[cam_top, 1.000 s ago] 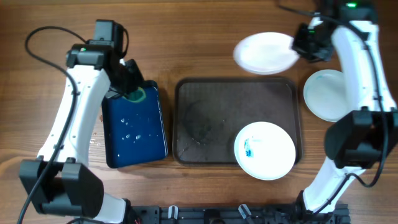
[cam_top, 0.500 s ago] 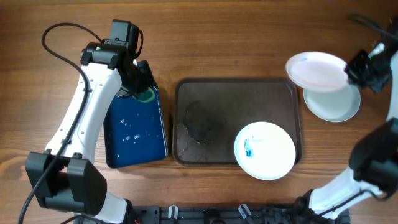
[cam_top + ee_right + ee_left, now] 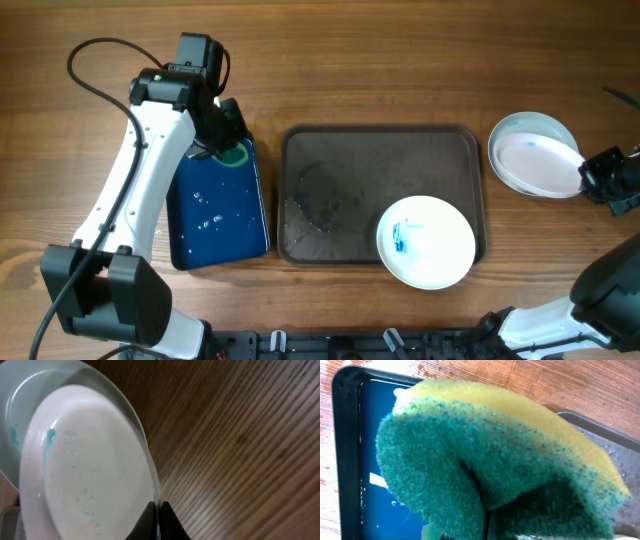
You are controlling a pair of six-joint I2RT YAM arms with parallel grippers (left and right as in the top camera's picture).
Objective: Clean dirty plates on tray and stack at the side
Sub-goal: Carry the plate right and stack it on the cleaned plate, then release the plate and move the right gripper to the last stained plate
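W/ right gripper (image 3: pixel 592 176) pinching the rim of the top plate (image 3: pixel 540 165), center it over the stacked plate (image 3: pixel 512 132), lower flat, then let go.

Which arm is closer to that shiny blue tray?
Left. The left gripper holds a sponge over the blue tray; the right gripper grips a plate beyond the grey tray.

blue-smeared plate (image 3: pixel 425 242) on tray (image 3: pixel 330 165); two plates (image 3: pixel 540 165) overlapping beside tray
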